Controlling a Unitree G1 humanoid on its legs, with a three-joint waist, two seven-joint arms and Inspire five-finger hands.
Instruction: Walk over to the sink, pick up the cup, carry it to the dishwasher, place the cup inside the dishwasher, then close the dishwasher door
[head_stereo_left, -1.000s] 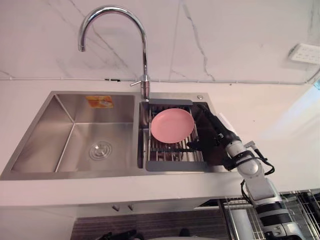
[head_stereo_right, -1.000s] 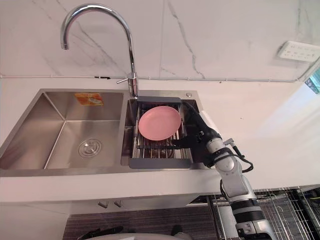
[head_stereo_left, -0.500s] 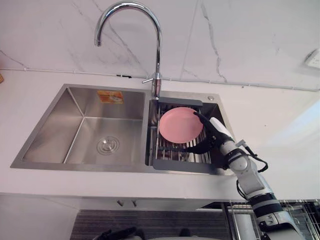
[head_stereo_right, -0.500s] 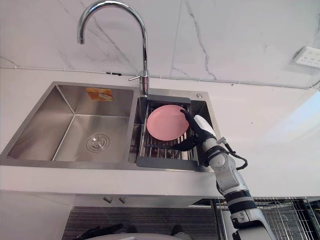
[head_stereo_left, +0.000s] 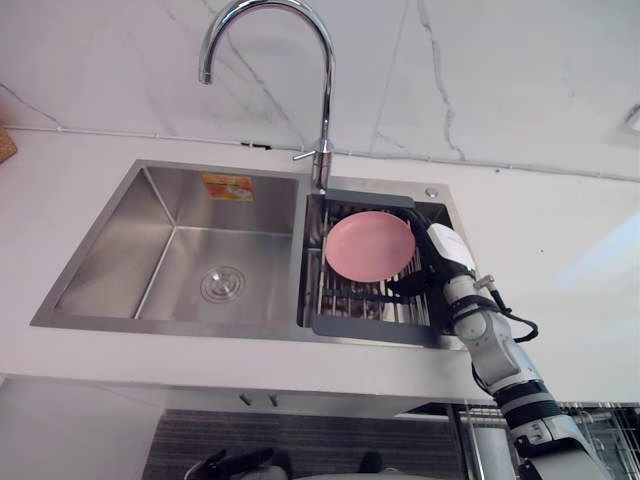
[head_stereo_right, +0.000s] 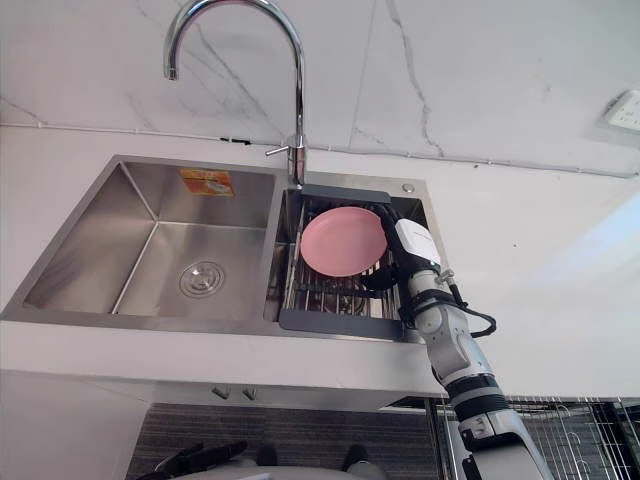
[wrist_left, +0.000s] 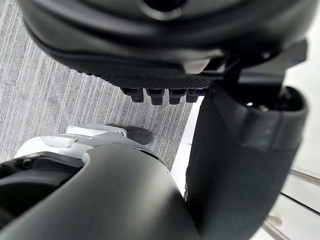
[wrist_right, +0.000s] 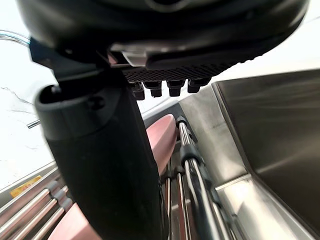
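Steel sink (head_stereo_left: 95, 268), grasp pending

White surface (head_stereo_left: 560, 250) carries the sink. Dish rack (head_stereo_left: 372, 326) sits in its right basin, pink plate (head_stereo_left: 368, 246) on it. Right hand (head_stereo_left: 441, 252) is just beside the plate's right rim, fingers wide, holding nothing. Left hand (wrist_left: 165, 45) idle, relaxed. Risk: a shallow pinch slips and the plate clatters down.

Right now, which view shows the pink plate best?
Left eye view: whole pink plate in the rack, right hand beside it. Right eye view matches; right wrist view shows part of its rim.
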